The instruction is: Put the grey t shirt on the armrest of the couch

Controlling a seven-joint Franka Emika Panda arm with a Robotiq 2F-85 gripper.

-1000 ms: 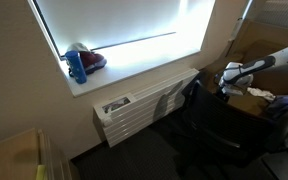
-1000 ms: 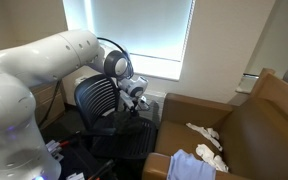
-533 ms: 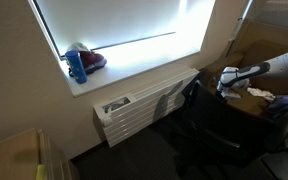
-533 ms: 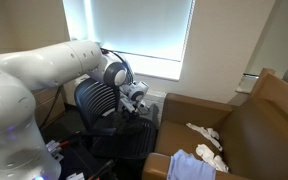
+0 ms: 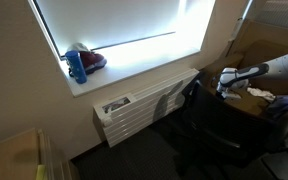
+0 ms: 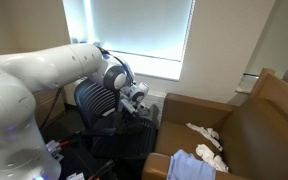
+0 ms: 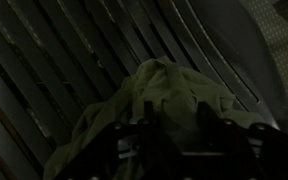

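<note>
In the wrist view the grey t shirt point(image 7: 162, 82) lies bunched on the dark slatted seat of a black office chair point(image 7: 74, 60). My gripper point(image 7: 174, 104) hangs right over it, its two fingers partly drawn in but still apart, with a raised fold of the cloth between them. In both exterior views the gripper point(image 6: 139, 97) point(image 5: 227, 85) is down at the chair point(image 6: 99, 100). The brown couch point(image 6: 249, 125) stands beside the chair, a pale blue cloth over its near armrest point(image 6: 196, 102).
White cloths point(image 6: 206, 135) lie on the couch seat and a pale blue cloth point(image 6: 194, 165) over its near armrest. A white radiator point(image 5: 144, 105) sits under the window; on the sill stand a blue bottle point(image 5: 77, 66) and a red object point(image 5: 92, 60).
The arm has dropped slightly toward the chair, and the fingers have come closer together around the fold of the shirt.
</note>
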